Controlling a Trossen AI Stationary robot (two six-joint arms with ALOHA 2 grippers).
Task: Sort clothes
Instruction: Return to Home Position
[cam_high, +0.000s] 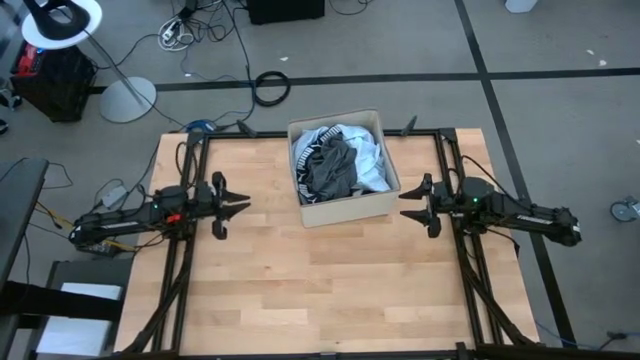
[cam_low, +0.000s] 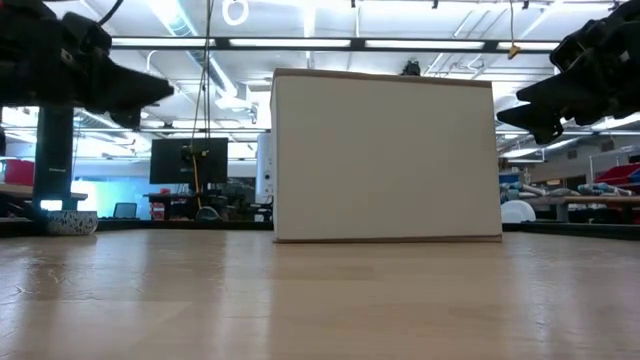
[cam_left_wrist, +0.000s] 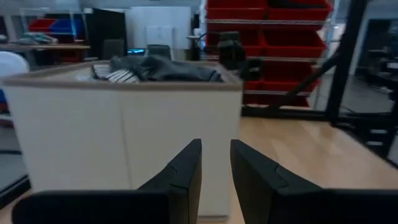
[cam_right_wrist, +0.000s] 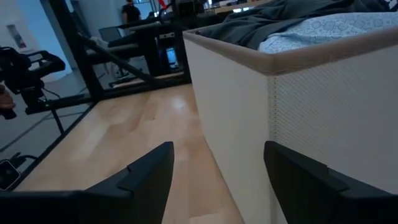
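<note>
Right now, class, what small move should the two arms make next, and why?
Probably bring both arms in toward the box. The clothes lie piled inside the box, and the left gripper and right gripper hang empty on either side of it.

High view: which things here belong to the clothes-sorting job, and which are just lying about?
Job: clothes piled in the box; left gripper and right gripper, either side of it above the table.
Lying about: lamp base and cable coil, both on the floor beyond the table.
</note>
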